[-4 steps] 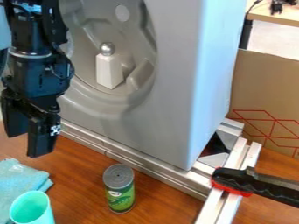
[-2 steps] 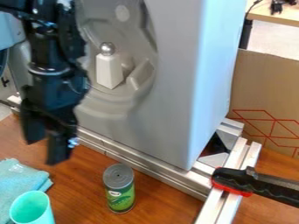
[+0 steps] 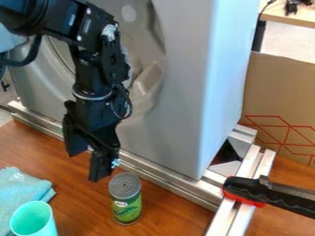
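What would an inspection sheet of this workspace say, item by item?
Surface: brown wood-look tabletop, silver metal rails across it.
Job's things: upright cylindrical can with green label, near the gripper.
Clutter: light-blue cloth, turquoise cup, black-and-red clamp handle.
Gripper: black two-finger gripper, open, holding nothing, above the tabletop.
Cables: thin black cable looping beside the arm.
Surroundings: large grey moulded box, brown cardboard with red lines.
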Available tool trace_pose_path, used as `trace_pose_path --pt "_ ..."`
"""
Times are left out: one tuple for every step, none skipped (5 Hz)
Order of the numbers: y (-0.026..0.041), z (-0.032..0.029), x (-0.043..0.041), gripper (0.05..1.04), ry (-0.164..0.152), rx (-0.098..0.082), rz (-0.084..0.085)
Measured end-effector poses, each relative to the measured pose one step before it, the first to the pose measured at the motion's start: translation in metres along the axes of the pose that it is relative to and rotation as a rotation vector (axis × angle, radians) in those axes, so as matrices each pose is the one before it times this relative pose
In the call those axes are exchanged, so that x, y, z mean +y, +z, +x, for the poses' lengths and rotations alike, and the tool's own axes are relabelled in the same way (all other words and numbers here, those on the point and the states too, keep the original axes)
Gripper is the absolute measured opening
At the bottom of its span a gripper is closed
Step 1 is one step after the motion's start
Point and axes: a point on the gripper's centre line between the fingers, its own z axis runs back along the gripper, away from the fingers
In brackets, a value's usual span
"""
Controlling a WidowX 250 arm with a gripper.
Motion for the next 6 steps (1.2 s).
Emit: trace_pose_path --pt "-0.00079 0.01896 -0.00005 1.001 0.0672 -0.1275 -0.0051" --pt "-0.00066 0.01363 -0.00221 1.001 0.0667 -0.0945 -0.0299" --pt "-0.01002 0.00082 0.00126 1.001 0.1399 -0.0797 -0.0252" --pt "-0.01132 -0.00209 0.00343 1.001 0.0446 0.0395 0.02" --pt "-0.00652 -0.00113 0.00953 1.001 0.1058 0.0143 0.0593" --pt "-0.0035 0.00341 0.003 1.001 0.0732 -0.0032 0.0218"
